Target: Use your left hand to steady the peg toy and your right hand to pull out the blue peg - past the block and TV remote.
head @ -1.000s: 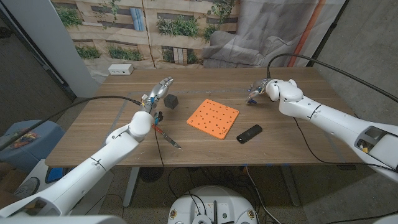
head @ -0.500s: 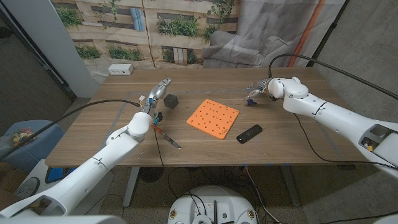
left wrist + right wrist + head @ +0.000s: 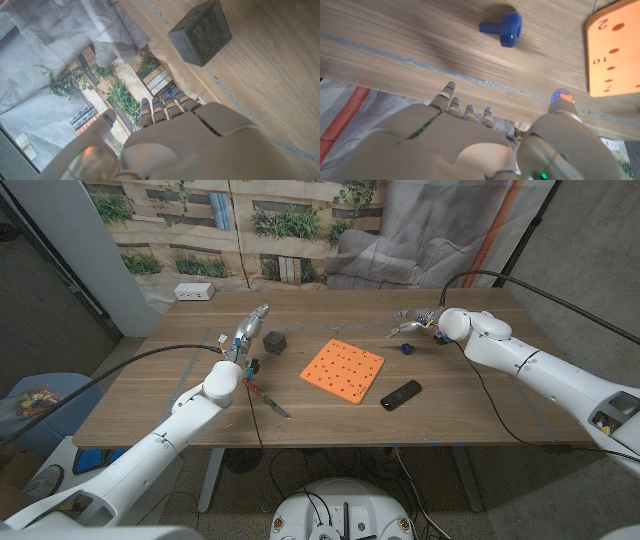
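Head view: blue peg point(image 3: 407, 347) lies loose on the counter point(image 3: 330, 420), just right of the orange peg toy point(image 3: 343, 369).
Right hand point(image 3: 413, 323) hovers beside the peg, fingers released; left hand point(image 3: 249, 330), fingers straight and empty, sits left of the toy by the dark block point(image 3: 274, 342).

Peg toy point(image 3: 342, 370): flat orange square board with rows of small holes, turned at an angle, lying near the table's middle.
Blue peg point(image 3: 407, 347): small, knobbed, lying on its side on the bare wood, apart from the board, toward the table's far right corner point(image 3: 503, 28).
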{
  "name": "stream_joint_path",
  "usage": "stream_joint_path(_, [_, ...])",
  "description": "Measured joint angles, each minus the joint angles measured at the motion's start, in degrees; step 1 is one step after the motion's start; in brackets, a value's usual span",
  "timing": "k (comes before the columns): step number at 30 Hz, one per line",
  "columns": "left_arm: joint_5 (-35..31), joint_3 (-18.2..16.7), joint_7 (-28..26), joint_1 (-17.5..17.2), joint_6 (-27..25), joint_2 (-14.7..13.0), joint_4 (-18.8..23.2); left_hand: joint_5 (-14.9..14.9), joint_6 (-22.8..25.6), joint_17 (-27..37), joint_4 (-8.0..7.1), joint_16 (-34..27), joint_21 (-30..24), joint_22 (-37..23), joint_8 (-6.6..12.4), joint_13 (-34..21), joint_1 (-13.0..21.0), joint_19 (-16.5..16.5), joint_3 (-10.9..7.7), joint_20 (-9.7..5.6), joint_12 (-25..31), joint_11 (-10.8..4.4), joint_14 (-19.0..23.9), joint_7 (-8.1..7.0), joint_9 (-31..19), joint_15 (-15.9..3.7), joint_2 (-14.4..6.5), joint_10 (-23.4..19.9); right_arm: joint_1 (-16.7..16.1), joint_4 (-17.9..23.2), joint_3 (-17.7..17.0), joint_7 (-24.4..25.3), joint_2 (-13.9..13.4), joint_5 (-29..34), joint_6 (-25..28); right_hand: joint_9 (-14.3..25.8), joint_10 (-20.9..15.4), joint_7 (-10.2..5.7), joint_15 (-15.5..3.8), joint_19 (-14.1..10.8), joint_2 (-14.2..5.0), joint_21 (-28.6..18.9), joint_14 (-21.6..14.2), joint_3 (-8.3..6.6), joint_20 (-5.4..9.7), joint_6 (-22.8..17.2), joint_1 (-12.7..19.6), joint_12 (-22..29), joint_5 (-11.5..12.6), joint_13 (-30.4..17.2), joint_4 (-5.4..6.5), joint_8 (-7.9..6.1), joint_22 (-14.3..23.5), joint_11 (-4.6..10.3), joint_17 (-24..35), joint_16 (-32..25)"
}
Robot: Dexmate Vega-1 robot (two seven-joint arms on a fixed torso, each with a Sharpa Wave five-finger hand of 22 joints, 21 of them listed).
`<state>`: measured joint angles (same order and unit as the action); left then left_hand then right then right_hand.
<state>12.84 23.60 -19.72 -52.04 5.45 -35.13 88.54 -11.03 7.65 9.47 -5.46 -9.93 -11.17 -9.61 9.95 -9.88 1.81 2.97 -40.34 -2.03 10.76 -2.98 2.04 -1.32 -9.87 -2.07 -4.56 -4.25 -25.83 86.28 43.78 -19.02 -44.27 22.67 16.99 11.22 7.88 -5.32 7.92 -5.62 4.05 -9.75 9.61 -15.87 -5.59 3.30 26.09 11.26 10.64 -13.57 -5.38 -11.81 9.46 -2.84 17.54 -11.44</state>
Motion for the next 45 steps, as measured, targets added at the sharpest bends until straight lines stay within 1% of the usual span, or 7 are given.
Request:
stream_joint_path(13, [2.44,-0.41,1.1,0.35,3.53,0.51,-2.27,0.0,-0.52,-0.15,0.27,0.0,0.0,0.0,0.01,0.0,0.0,0.0,-0.21,0.0,0.0,0.21,0.0,0.52,0.0,0.0,0.0,0.41,-5.13,-0.92,-5.68,5.61,0.46,-7.48,-3.28,-0.58,-2.08,-0.29,-3.58,-2.3,-0.85,-0.68,-1.38,0.15,3.25,0.29,-0.84,0.43,-0.01,1.07,-0.15,0.44,-0.13,1.42,-0.98,-0.24])
stream_joint_path(15, [2.67,-0.74,1.1,0.56,4.26,0.96,-3.92,0.0,-0.61,-0.15,0.57,0.0,0.0,0.0,0.01,0.0,0.0,0.0,-0.21,0.0,0.0,0.21,0.0,0.61,0.0,0.0,0.0,0.4,-5.87,-1.37,-6.44,10.39,0.69,-13.28,-6.99,-0.58,-2.48,-0.08,-3.86,-2.52,-0.83,-1.13,-1.66,0.15,3.46,0.08,-0.82,0.43,-0.27,1.08,-0.15,0.44,-0.13,1.81,-1.06,-0.23])
stream_joint_path(32, [3.06,-1.03,1.34,1.99,7.57,3.18,-10.7,0.0,-0.61,-0.14,1.06,0.0,0.0,0.0,0.01,0.0,0.38,0.0,-0.71,0.0,0.0,0.21,0.01,0.62,0.0,0.0,-0.23,0.4,-7.74,-3.17,-8.63,18.86,1.78,-24.45,-18.03,-0.84,-5.45,0.52,-6.92,-4.66,-1.95,-1.56,-4.73,0.87,5.59,-1.77,-4.21,1.1,-0.48,2.13,0.57,0.43,-0.12,2.94,-2.12,-1.35])
stream_joint_path(33, [3.06,-1.03,1.34,1.99,7.57,3.18,-10.7,0.0,-0.83,-0.14,1.06,0.0,0.0,0.0,0.01,0.0,0.38,0.0,-0.71,0.0,0.0,0.21,0.0,0.84,0.0,0.0,-0.23,0.4,-9.69,-7.22,-11.13,19.26,4.51,-25.22,-18.86,-0.84,-5.45,0.52,-6.92,-4.66,-1.95,-1.56,-4.73,1.02,5.59,-1.77,-4.24,1.1,-0.48,2.13,0.72,0.43,-0.12,2.94,-2.12,-1.35])
stream_joint_path(35, [3.51,-1.12,1.44,2.0,11.97,3.47,-11.31,0.0,-0.83,-0.14,1.06,0.0,0.0,0.0,0.01,0.0,0.38,0.0,-0.71,0.0,0.0,0.21,0.01,0.81,0.0,0.0,-0.22,0.4,-9.9,-7.69,-11.41,19.9,4.86,-26.53,-20.23,-0.83,-5.81,0.43,-6.92,-4.65,-2.19,-1.2,-4.73,1.2,5.59,-2.13,-5.35,1.1,-0.48,2.37,0.9,0.43,-0.12,2.87,-2.12,-1.35])
stream_joint_path(39, [3.51,-1.15,1.44,2.1,11.97,3.79,-12.08,0.23,-1.63,-0.13,1.06,0.0,0.24,0.0,0.01,0.0,0.38,-0.35,-0.71,-0.08,0.0,0.45,0.01,0.54,0.0,0.0,-0.23,0.64,-9.9,-7.69,-11.41,21.12,4.86,-29.78,-22.91,-1.11,-6.58,0.51,-7.89,-2.39,-3.72,-0.41,-4.16,1.8,6.33,-2.4,-8.23,0.97,-0.48,2.63,2.14,0.43,0.0,3.45,-2.35,-1.35])
stream_joint_path(45, [4.96,-1.16,2.57,2.85,14.65,4.56,-14.21,0.23,-3.37,0.01,1.06,0.0,0.84,0.0,-0.21,0.0,0.38,-2.72,-0.71,0.2,-0.51,0.75,-0.34,0.71,0.0,0.28,-0.22,2.13,-12.73,-11.82,-14.85,22.65,8.67,-34.79,-26.21,-1.1,-6.55,0.52,-7.95,1.65,-4.89,0.06,-4.11,2.5,6.29,-2.4,-10.63,0.38,-0.47,2.92,3.33,0.88,0.03,3.89,-2.65,-1.35])
